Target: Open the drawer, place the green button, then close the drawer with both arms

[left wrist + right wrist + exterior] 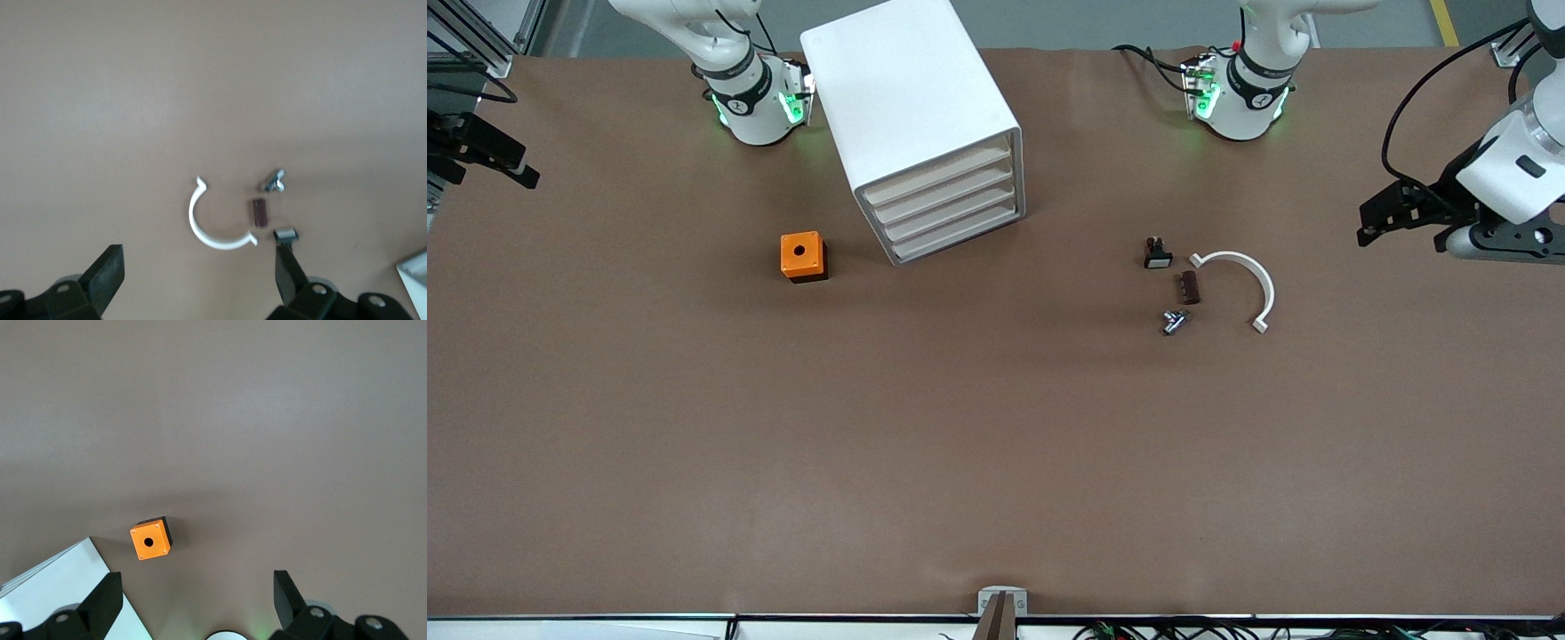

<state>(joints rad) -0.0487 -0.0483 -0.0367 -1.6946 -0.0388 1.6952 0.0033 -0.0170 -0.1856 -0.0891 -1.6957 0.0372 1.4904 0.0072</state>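
Note:
The white cabinet [911,98] stands near the right arm's base, and all four of its drawers [947,203] are shut. No green-capped button shows in any view. My left gripper [1371,222] hangs open and empty high over the table at the left arm's end; its wrist view [199,263] shows wide-apart fingers. My right gripper [516,164] hangs open and empty at the right arm's end, which its wrist view [198,587] confirms. A cabinet corner [47,590] shows there too.
An orange box with a round hole [802,256] [150,541] sits beside the cabinet. Toward the left arm's end lie a small black switch with a white face [1157,255] [285,235], a brown block [1190,287], a metal wing nut [1174,322] and a white curved clip [1240,280] [207,230].

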